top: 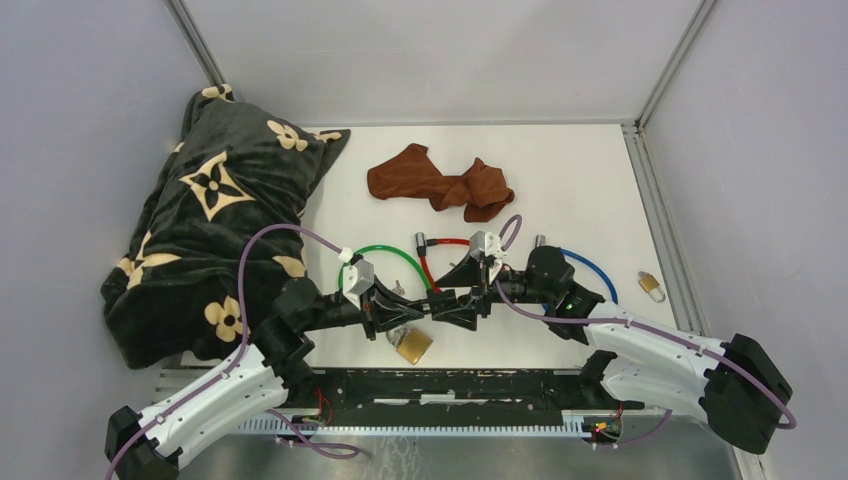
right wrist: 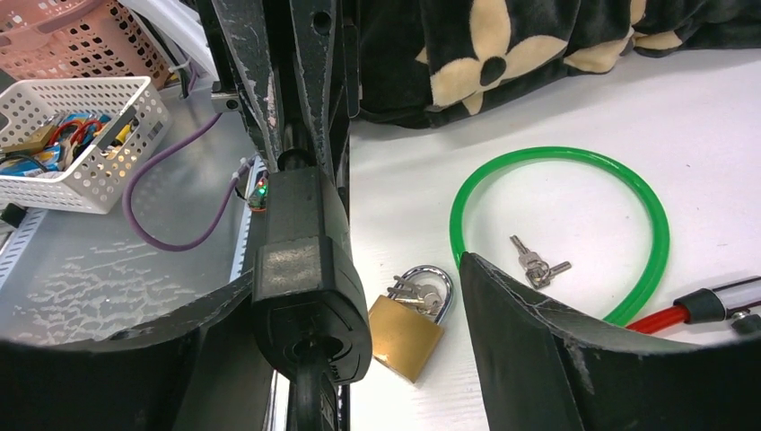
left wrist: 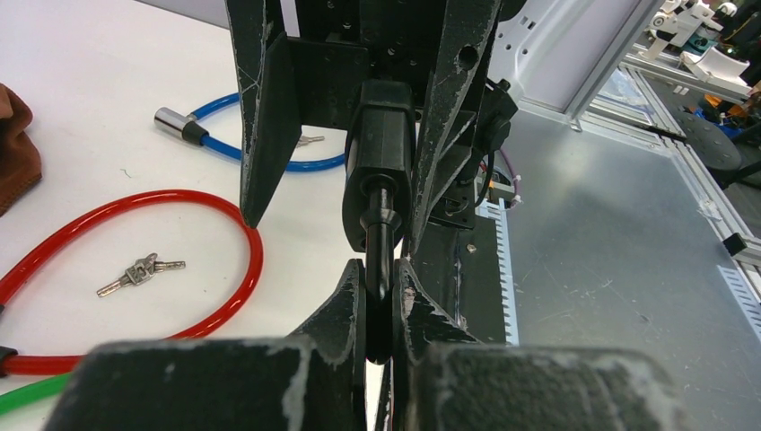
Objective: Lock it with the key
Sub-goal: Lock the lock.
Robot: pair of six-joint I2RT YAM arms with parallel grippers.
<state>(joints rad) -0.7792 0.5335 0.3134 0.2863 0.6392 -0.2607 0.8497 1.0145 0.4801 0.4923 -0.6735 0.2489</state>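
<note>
Key point(left wrist: 380, 238), black, pinched between the pressed-together jaws of the left gripper point(left wrist: 378, 280), over the near middle of the table point(top: 560, 180). Points straight into the end of the black lock point(left wrist: 381, 153); cannot tell how deep it goes. Same lock between the spread jaws of the right gripper point(right wrist: 359, 274), against one finger and clear of the other.

On the table just near of that meeting point: brass padlock point(right wrist: 406, 334), small keys hanging on its shackle. Just far of it, green cable point(right wrist: 556, 162) curled into a loop around a loose key bunch point(right wrist: 536, 265). To the right of that, red cable point(left wrist: 179, 202) curving around another key bunch point(left wrist: 139, 269), then blue cable point(left wrist: 233, 148) with a silver end.

Further right, close to the table's edge, second small padlock point(top: 652, 287). Far middle: crumpled brown cloth point(top: 440, 185). Far left: dark blanket point(top: 215, 220) with cream flower pattern, heaped over the table's left side. Off the table, on grey metal in the right wrist view: white perforated basket point(right wrist: 72, 135) with small bits inside.
</note>
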